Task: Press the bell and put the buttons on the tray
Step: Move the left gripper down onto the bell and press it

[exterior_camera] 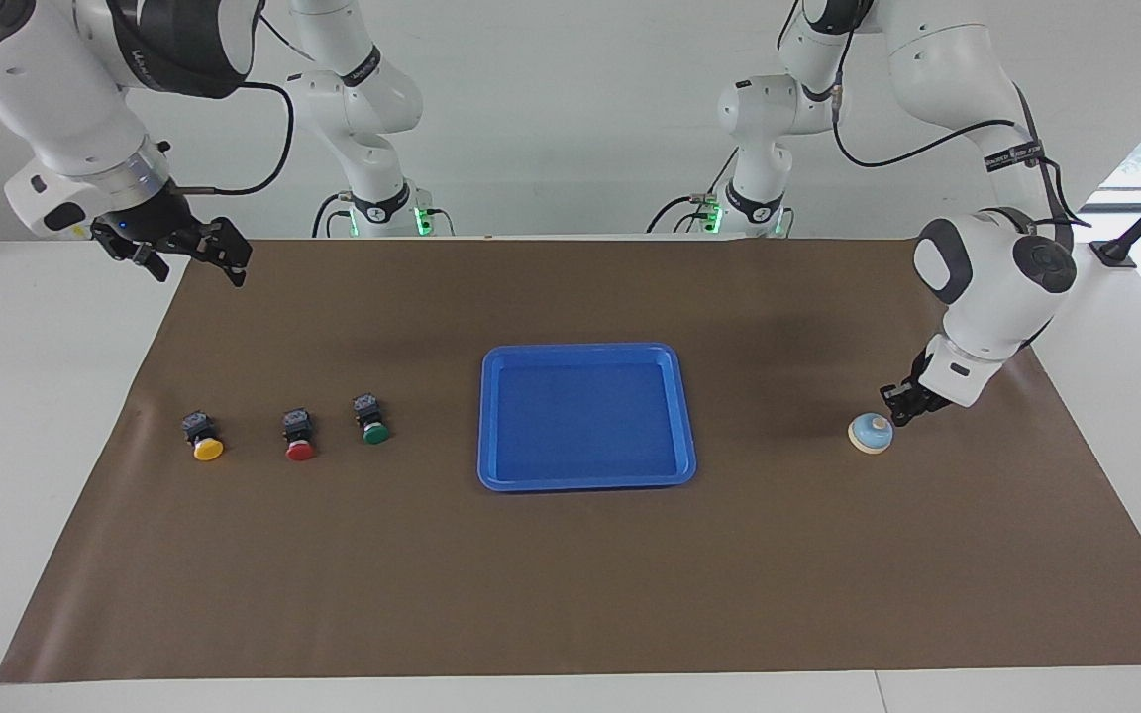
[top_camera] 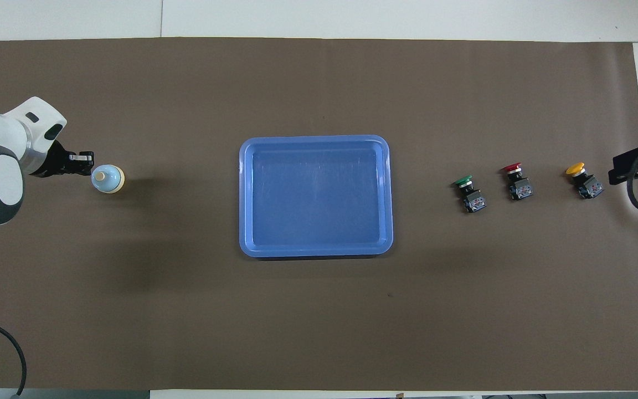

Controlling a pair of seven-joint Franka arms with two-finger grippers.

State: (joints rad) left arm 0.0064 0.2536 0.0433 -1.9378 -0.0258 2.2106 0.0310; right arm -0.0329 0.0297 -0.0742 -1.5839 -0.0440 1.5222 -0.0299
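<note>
Three buttons (exterior_camera: pixel 293 434) wait in a row on the mat, toward the right arm's end, beside the empty tray (exterior_camera: pixel 585 480). The left gripper (exterior_camera: pixel 905 403) hangs low by the bell (exterior_camera: pixel 871 433); its jaws I can't make out. It should press straight down on the knob. The right gripper (exterior_camera: pixel 196 254) waits raised, jaws spread.

Left gripper (exterior_camera: pixel 905 404) low, right gripper (exterior_camera: pixel 196 254) raised.

I am seeing a light-blue, cream-rimmed bell (exterior_camera: pixel 871 433), a bright blue tray (exterior_camera: pixel 587 354), yellow (exterior_camera: pixel 207 448), red (exterior_camera: pixel 300 450) and green (exterior_camera: pixel 375 432) black-bodied buttons, a plain brown mat (exterior_camera: pixel 570 574).
</note>
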